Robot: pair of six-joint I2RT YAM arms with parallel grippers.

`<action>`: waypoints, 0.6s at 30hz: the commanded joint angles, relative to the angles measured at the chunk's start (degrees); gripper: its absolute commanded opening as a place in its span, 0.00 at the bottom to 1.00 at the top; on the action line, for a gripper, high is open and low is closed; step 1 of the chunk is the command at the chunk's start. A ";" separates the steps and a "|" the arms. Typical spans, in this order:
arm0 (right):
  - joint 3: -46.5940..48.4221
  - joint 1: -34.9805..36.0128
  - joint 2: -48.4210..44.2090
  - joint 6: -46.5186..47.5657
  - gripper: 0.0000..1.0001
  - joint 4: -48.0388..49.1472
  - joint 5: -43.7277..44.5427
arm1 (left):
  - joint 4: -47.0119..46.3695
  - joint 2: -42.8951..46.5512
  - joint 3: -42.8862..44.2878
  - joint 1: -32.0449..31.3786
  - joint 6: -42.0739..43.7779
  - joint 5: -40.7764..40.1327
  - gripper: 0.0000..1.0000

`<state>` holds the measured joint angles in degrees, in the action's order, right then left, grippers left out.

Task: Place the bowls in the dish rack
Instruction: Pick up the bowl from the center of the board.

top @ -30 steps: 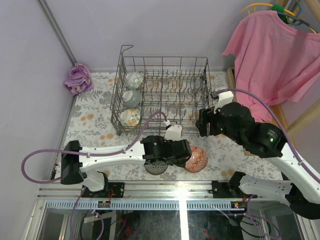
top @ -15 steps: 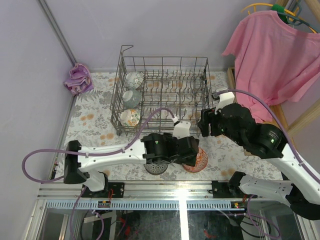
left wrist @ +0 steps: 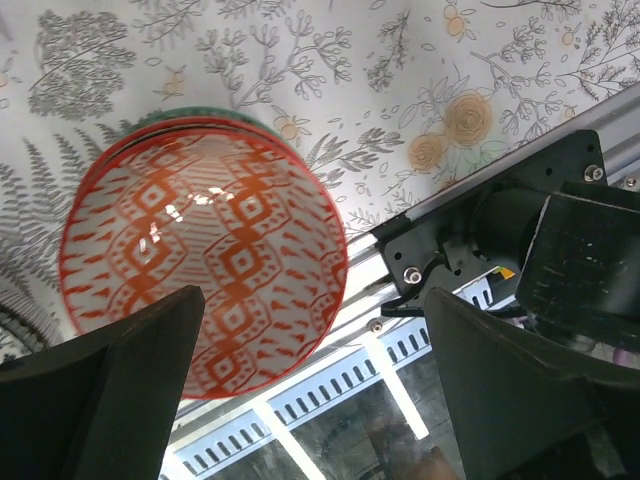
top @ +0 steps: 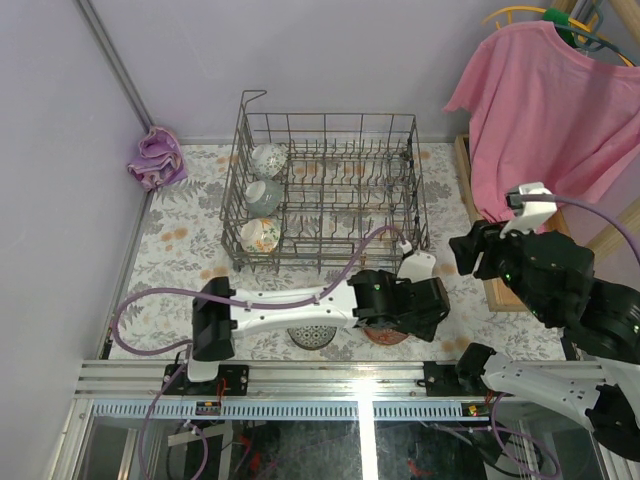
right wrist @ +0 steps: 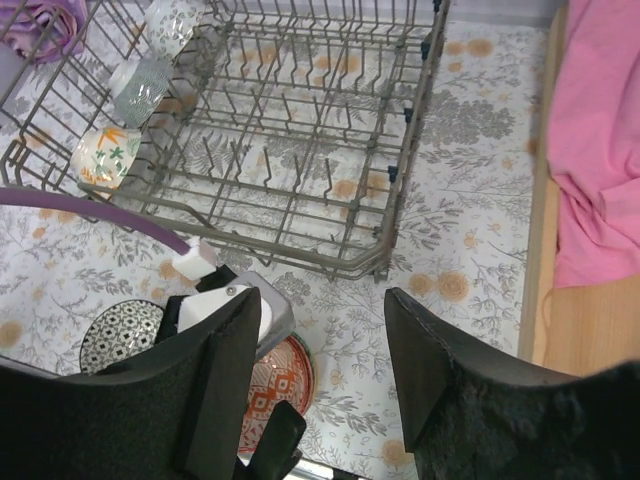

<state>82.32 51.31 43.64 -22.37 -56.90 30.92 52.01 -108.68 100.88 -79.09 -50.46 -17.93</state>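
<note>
A red-and-white bowl [left wrist: 205,255] sits on the floral tablecloth near the front rail, nested in a green-rimmed bowl [left wrist: 215,116]. My left gripper [left wrist: 315,300] hovers open above it, the bowl's right edge under the gap between the jaws, nothing gripped. A black-and-white bowl [top: 312,336] lies to the left of the red one [top: 385,333]. The grey wire dish rack [top: 418,190] holds three bowls in its left column [top: 268,158] [top: 262,193] [top: 259,235]. My right gripper [right wrist: 325,320] hangs open and empty, high over the table to the right of the rack [right wrist: 420,130].
A pink shirt [top: 540,100] hangs at the right above a wooden frame [top: 478,215]. A purple cloth [top: 155,158] lies at the back left by the wall. The metal rail [top: 300,375] runs along the table's front edge. The left arm's purple cable [top: 340,285] loops before the rack.
My left arm has swung right, carrying its gripper over the red-and-white bowl. My right arm has pulled back to the right, away from the rack, its jaws somewhat narrower.
</note>
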 commanded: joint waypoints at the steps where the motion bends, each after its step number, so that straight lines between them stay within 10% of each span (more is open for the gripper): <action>1: 1.60 -0.33 -1.47 -0.16 0.59 -2.19 3.80 | -1.39 -4.06 4.55 -0.19 2.42 1.59 0.92; 11: 0.90 -0.29 -3.31 0.73 0.59 -2.96 4.34 | -1.12 -8.78 5.17 -0.10 2.29 2.59 0.75; 18: 0.21 -0.27 -3.85 1.09 0.59 -2.54 4.03 | -1.11 -8.90 5.70 -0.10 2.21 3.02 0.32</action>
<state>82.65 51.31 40.18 -22.41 -60.20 33.61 51.92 -117.60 104.77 -79.09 -48.86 -15.31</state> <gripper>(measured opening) 0.590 0.424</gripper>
